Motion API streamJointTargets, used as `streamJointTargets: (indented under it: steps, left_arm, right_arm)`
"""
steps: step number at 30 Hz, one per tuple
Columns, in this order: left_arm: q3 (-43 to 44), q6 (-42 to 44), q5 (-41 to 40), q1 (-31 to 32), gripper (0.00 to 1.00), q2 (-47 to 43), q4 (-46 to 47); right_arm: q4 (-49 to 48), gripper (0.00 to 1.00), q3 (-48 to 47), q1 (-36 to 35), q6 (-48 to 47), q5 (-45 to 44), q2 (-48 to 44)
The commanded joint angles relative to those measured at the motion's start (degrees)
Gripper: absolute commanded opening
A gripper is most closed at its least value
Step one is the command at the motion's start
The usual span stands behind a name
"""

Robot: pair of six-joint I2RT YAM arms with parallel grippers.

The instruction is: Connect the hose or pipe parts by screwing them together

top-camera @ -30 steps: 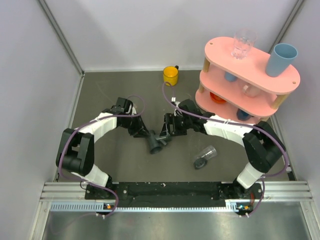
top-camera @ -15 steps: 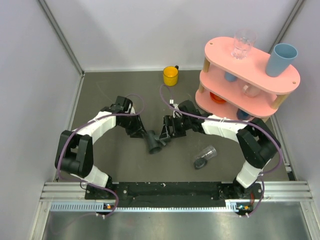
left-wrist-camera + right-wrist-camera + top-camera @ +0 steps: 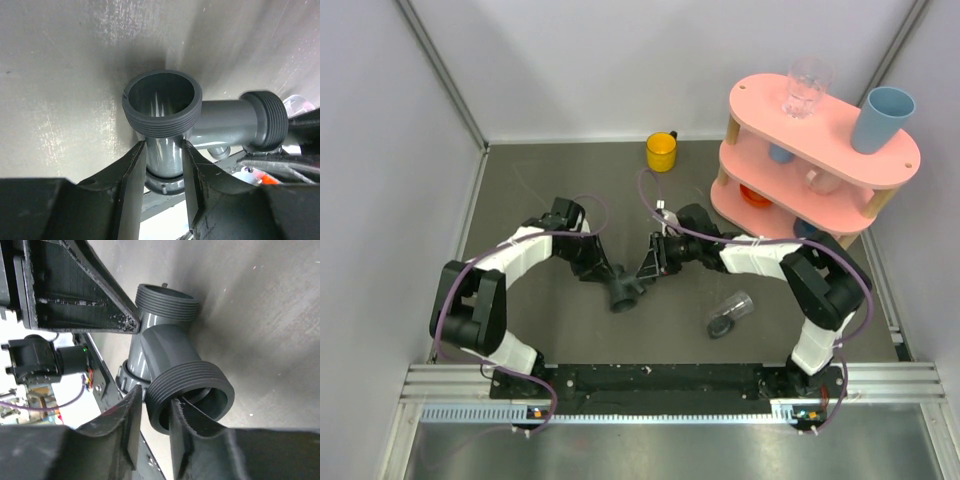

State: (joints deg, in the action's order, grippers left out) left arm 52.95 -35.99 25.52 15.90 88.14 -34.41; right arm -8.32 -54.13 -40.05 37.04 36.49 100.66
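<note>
The dark grey T-shaped pipe fitting (image 3: 625,291) is at the middle of the table, held from both sides. My left gripper (image 3: 601,271) is shut on its smooth tube (image 3: 162,150), just below one threaded end (image 3: 160,126). My right gripper (image 3: 649,268) is shut on another threaded end (image 3: 187,382): one finger (image 3: 129,412) is outside the rim and the other (image 3: 192,415) reaches into the bore. The short clear tubular piece with a grey collar (image 3: 730,313) lies on its side to the right, apart from both grippers.
A pink three-tier shelf (image 3: 760,105) stands at the back right. It carries a clear drinking glass (image 3: 807,88), a blue cup (image 3: 883,118) and more cups underneath. A yellow cup (image 3: 662,151) stands near the back wall. Purple cables run along both arms.
My right jaws have closed onto the fitting's threaded rim. The fitting and both grippers have shifted slightly to the left.
</note>
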Motion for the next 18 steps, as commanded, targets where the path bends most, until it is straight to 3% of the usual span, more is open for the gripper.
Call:
streamJointTargets:
  steps: [1,2,4,5,10,14,18]
  left_arm:
    - [-0.7,0.3,1.4,0.4,0.41,-2.2,0.6]
    - [0.0,0.7,1.5,0.3,0.43,-2.6,-0.1]
    - [2.5,1.2,1.6,0.2,0.54,-4.1,-2.4]
    - [3.5,1.4,1.9,0.1,0.67,-4.8,-3.0]
    - [9.1,2.0,9.2,-0.3,0.86,-10.3,-3.2]
    - [9.9,-1.3,18.3,-0.7,0.92,-13.9,3.1]
    - [7.5,-7.2,23.0,-0.8,0.92,-18.5,13.6]
  right_arm:
    - [-1.7,0.14,-1.3,0.2,1.2,0.2,-0.5]
    - [0.5,0.01,-2.1,0.3,-0.6,-0.3,-0.6]
    - [7.1,0.00,-4.5,0.3,-2.5,-1.1,-2.8]
    - [8.1,0.00,-5.0,0.2,-4.1,-1.2,-4.1]
    - [17.2,0.00,-6.2,1.1,-7.8,-2.7,-16.0]
    - [18.6,0.00,-5.6,2.9,-8.3,-2.6,-23.8]
    - [12.4,0.00,-3.0,5.1,-4.6,0.8,-31.0]
